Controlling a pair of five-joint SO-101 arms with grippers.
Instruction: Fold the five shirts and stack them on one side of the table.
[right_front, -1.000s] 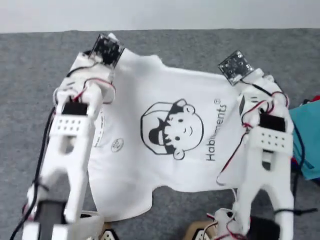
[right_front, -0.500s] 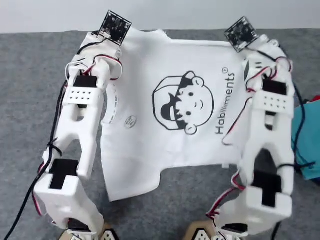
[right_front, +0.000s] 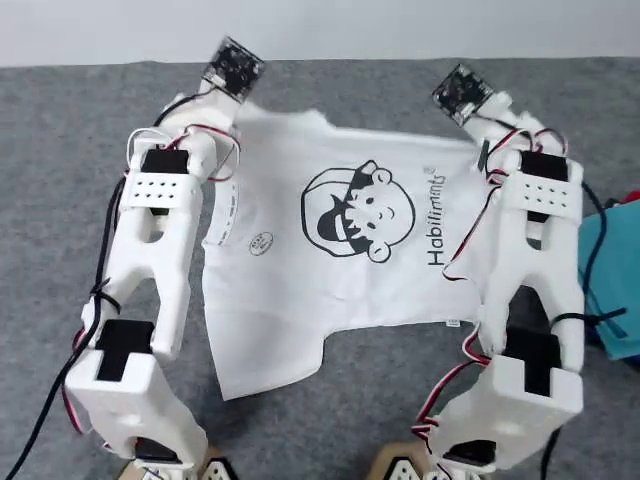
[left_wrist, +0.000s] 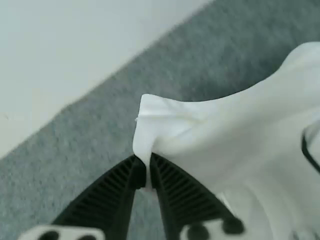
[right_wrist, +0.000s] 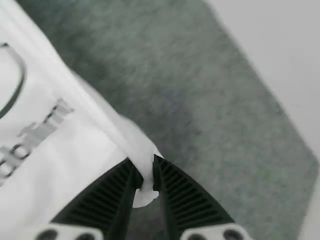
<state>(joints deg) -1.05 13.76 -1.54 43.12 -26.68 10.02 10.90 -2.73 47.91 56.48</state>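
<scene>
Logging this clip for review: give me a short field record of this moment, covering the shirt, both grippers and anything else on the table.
shirt: white shirt, cartoon print facing up, spread unfolded on the grey table
left arm: left gripper shut on one far corner of the shirt
right arm: right gripper shut on the other far corner
other items: teal cloth at the table's right side, partly behind the right arm
fold progress: no fold visible yet
</scene>
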